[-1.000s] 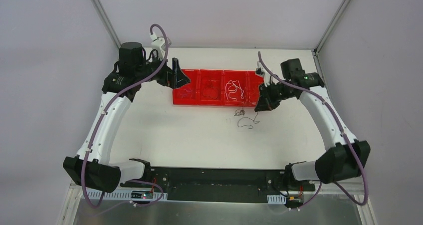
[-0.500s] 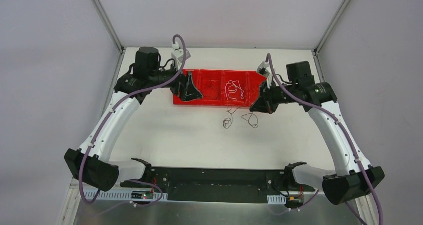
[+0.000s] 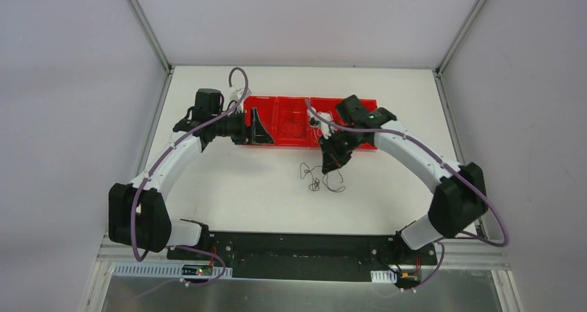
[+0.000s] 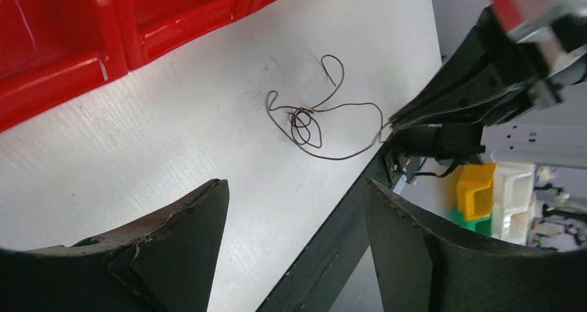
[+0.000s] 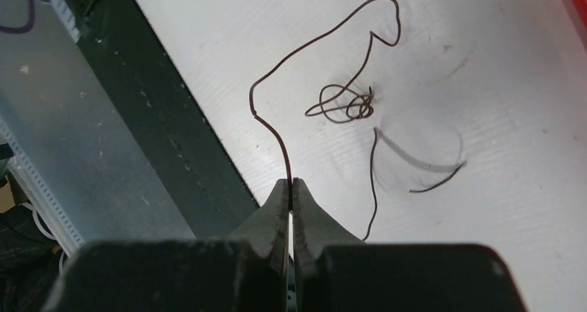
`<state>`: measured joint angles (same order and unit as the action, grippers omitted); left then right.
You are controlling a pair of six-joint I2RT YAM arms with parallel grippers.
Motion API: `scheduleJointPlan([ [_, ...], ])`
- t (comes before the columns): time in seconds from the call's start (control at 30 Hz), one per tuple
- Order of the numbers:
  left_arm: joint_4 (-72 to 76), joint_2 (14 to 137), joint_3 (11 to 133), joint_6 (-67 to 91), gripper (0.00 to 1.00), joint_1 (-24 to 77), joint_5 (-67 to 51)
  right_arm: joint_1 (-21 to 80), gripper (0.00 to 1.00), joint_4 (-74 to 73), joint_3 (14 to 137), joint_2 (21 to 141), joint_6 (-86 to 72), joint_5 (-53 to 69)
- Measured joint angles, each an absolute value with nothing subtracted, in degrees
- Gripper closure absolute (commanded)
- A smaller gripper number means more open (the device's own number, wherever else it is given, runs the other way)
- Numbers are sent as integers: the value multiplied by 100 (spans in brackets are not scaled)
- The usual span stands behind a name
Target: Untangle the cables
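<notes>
Right gripper [image 5: 291, 184] was clenched on a strand of the dark cable [image 5: 349, 106], whose knot lay on the counter [image 3: 228, 187] just in front of the red tray [image 3: 291, 144], likely to draw loops loose, while the left gripper [image 4: 294, 194] hovered open by that tray's left end.

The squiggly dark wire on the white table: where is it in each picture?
Top external: the dark wire lies mid-picture on the table, just in front of the red tray.
Left wrist: upper middle, below and right of the red tray.
Right wrist: middle, its knot above the right end effector.
Shared landmark: the right end effector, shut on one end of the wire, shows in all three.
</notes>
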<state>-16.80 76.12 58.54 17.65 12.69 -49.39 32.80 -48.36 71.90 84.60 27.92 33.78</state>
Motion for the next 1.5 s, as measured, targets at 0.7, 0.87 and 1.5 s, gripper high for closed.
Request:
scheduleJointPlan([
  [0.7, -838, 6602, 4858, 2611, 23, 445, -4890, 4338, 3, -3909, 7590, 10090, 2012, 2053],
  [0.87, -840, 6508, 4821, 2602, 22, 445, -4888, 4338, 1, -3588, 6838, 9286, 1743, 1361],
  [1.5, -950, 6390, 4779, 2464, 22, 445, -4742, 4375, 1, -2239, 5690, 8875, -242, -49],
])
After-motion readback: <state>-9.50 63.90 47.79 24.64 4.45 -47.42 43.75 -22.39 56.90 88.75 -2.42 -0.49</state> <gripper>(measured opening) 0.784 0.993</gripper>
